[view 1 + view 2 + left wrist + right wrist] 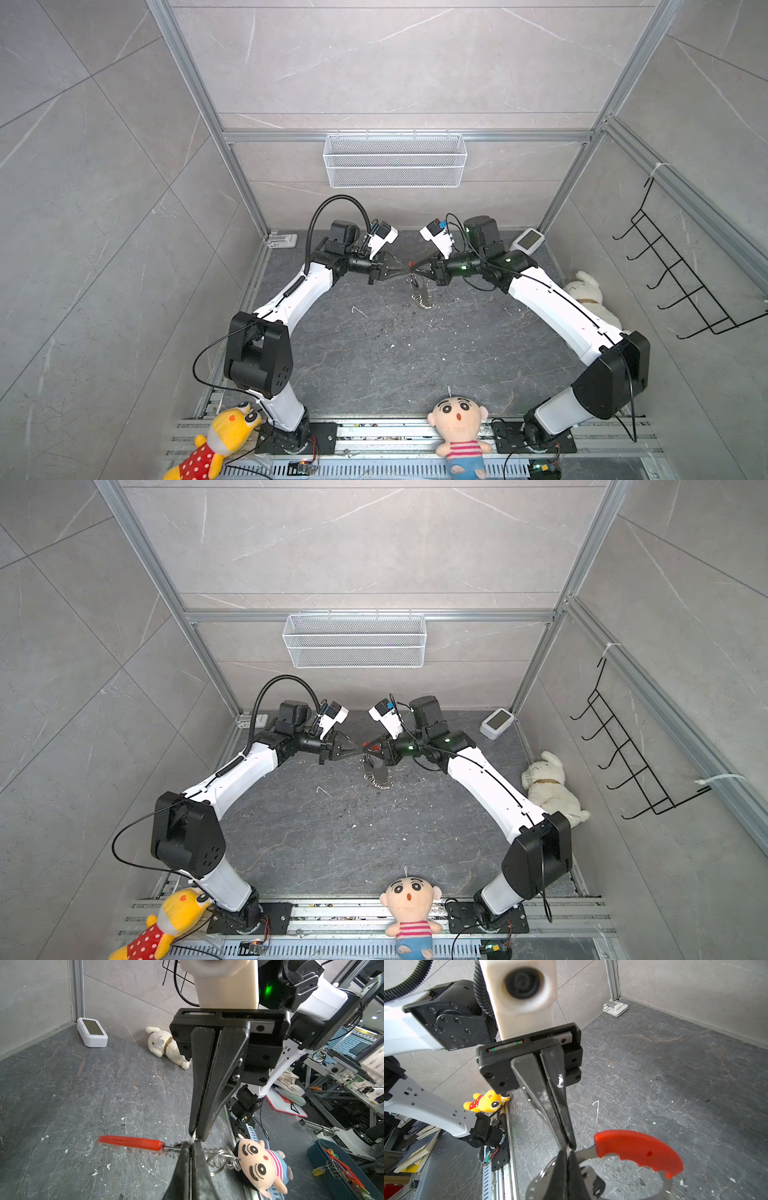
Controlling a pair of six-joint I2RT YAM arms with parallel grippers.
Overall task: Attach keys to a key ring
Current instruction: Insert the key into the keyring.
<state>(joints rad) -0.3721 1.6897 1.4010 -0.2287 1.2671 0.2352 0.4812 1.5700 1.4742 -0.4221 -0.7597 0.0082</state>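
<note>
The key ring (420, 296) hangs between the 2 arms, over the rear middle of the desk (374, 365). Both claws are clenched on it, tip to tip. The left claw (190, 1144) pinches the steel band (584, 1153) just past the end of the red grip (131, 1142). The right claw (196, 1135) nips a small silver ring (193, 1136) right beside it.

The loop looks stiff and fairly light. Its bare steel is thin and probably slick, so it could swivel in a fingertip pinch. The thicker red grip, with its moulded notches, would likely give the surest hold. The loose rings (220, 1159) along the band will probably swing and snag.

The claws' own fingers cover the exact contact points. The black key fob cannot be identified for certain; a dark shape (594, 1182) just behind the right claw may be it. The right wrist view cuts off the loop's lower part, and in both top views the ring is too small to read.
</note>
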